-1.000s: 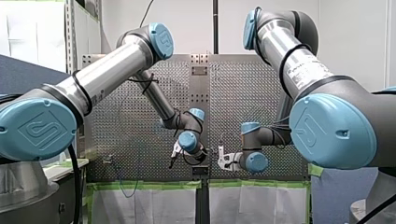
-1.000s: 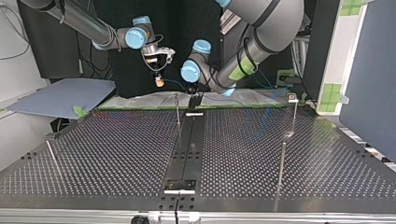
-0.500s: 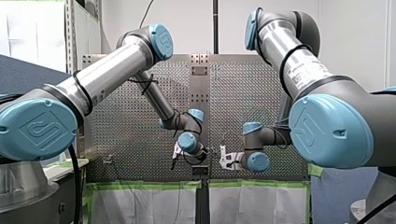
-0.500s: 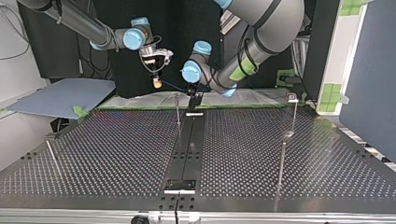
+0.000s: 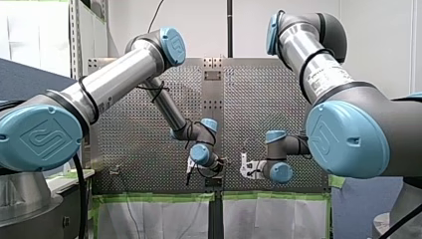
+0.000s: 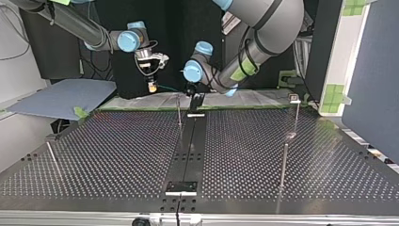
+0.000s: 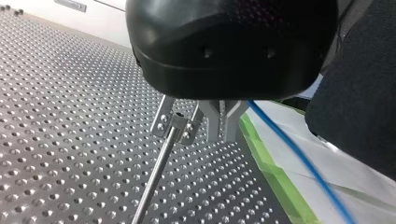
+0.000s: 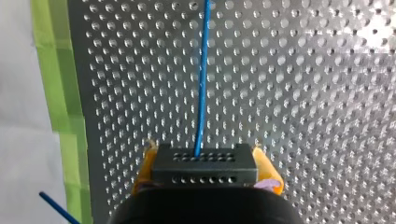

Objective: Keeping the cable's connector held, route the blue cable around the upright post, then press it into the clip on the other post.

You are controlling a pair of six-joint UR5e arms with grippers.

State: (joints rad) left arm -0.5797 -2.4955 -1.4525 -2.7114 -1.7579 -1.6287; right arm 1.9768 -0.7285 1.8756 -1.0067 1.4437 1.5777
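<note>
In the right wrist view my right gripper (image 8: 205,161) has its yellow pads (image 8: 268,173) shut on the black connector (image 8: 204,171). The blue cable (image 8: 201,84) runs straight ahead out of the connector over the perforated plate. In the left wrist view my left gripper (image 7: 222,134) has its metal fingers shut, and the blue cable (image 7: 299,154) leaves them sideways. The clip (image 7: 176,125) on a thin post (image 7: 154,182) stands just beside those fingers. In the top view my right gripper (image 6: 151,86) hangs at the far edge, left of my left gripper (image 6: 193,100) and the post (image 6: 179,112).
Further upright posts stand at the top view's right (image 6: 296,115), front right (image 6: 283,169) and left (image 6: 51,157). A black rail (image 6: 188,146) runs down the table's middle. Green tape (image 8: 51,70) edges the plate, with white sheeting beyond.
My right gripper has moved with the connector towards the top view's left, away from my left gripper. My left gripper has shifted only slightly, staying by the post.
</note>
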